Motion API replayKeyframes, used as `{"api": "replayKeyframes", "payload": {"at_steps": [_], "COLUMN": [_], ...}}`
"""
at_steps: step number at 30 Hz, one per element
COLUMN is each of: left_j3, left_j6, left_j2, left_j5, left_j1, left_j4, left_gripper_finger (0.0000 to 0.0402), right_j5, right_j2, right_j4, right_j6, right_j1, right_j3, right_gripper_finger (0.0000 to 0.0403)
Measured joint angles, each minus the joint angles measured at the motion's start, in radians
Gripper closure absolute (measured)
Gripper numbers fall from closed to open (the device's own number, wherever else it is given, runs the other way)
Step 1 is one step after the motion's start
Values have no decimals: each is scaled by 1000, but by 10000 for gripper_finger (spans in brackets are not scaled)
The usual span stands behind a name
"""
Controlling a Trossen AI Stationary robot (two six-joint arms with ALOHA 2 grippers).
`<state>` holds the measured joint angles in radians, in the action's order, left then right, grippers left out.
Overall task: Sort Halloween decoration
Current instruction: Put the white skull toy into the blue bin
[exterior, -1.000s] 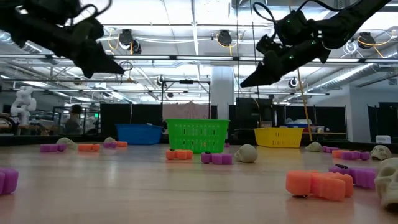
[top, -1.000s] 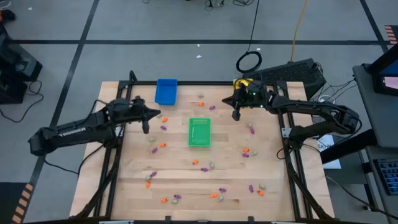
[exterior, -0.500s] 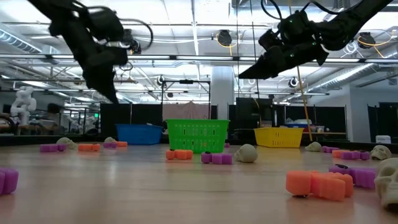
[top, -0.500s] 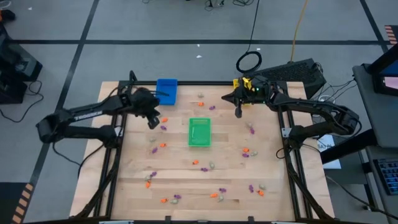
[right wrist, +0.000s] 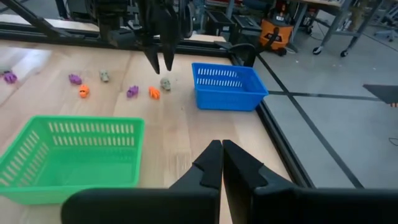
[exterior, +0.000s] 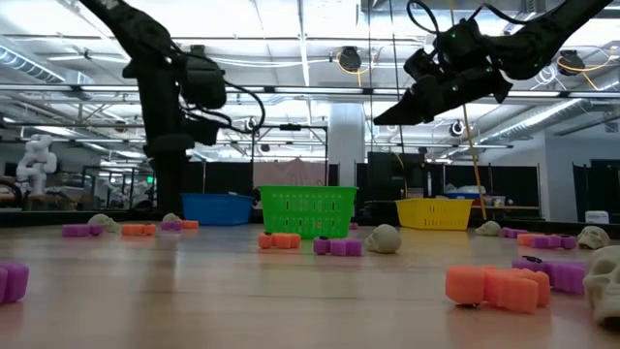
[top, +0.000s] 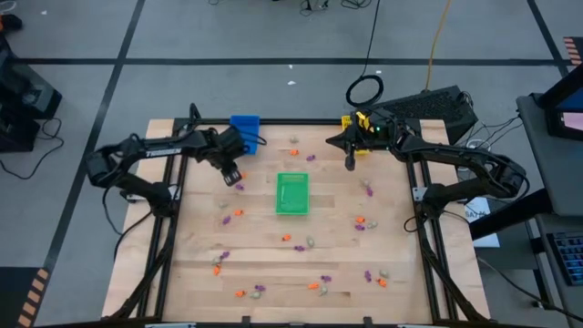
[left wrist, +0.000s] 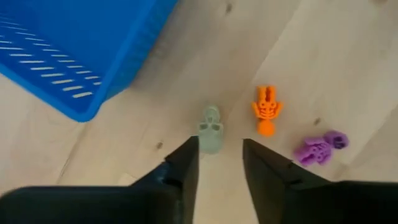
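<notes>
Tiny orange, purple and pale trinkets lie scattered over the wooden table [top: 273,264]. My left gripper [top: 230,174] points down, open, just above a pale skull trinket [left wrist: 210,128] that lies on the wood beside the blue tray [top: 243,133]. An orange skeleton [left wrist: 267,109] and a purple one [left wrist: 320,148] lie close by. My left gripper's fingers [left wrist: 186,155] stand over the skull's two sides without touching it. My right gripper [top: 349,165] is shut and empty, held in the air near the yellow tray [exterior: 433,213].
The green tray [top: 292,193] stands mid-table, the blue one at the far left, the yellow one at the far right under my right arm. Trinkets lie thick along the near half [top: 314,285]. The right wrist view shows my left gripper [right wrist: 160,62] farther off.
My left gripper has swung toward the blue tray and the far edge, tipped from a slant to pointing straight down, and come down over the pale skull. My right gripper has stayed almost still.
</notes>
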<state>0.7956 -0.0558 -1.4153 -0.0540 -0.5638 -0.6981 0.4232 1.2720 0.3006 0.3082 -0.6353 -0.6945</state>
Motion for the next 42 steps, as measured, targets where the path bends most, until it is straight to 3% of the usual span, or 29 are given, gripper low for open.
{"api": "replayKeyframes", "payload": {"at_steps": [5, 18, 30, 36, 42], "left_j3": [5, 5, 7, 13, 120], "left_j6": [-58, -89, -111, -108, -83], "left_j2": [-55, -167, -187, -135, -71], "left_j5": [8, 15, 59, 76, 84], "left_j1": [-1, -60, -64, -63, -67], "left_j4": [1, 51, 54, 38, -46], "left_gripper_finger": [244, 244, 350, 350, 350], "right_j5": [0, -2, -2, -2, -3], "right_j2": [0, 0, 0, 0, 0], "right_j4": [-6, -5, -3, -19, -22], "right_j6": [0, 3, -5, -47, -60], "right_j1": [0, 0, 0, 1, 2], "right_j3": [0, 0, 0, 0, 0], "right_gripper_finger": [403, 403, 403, 403, 403]}}
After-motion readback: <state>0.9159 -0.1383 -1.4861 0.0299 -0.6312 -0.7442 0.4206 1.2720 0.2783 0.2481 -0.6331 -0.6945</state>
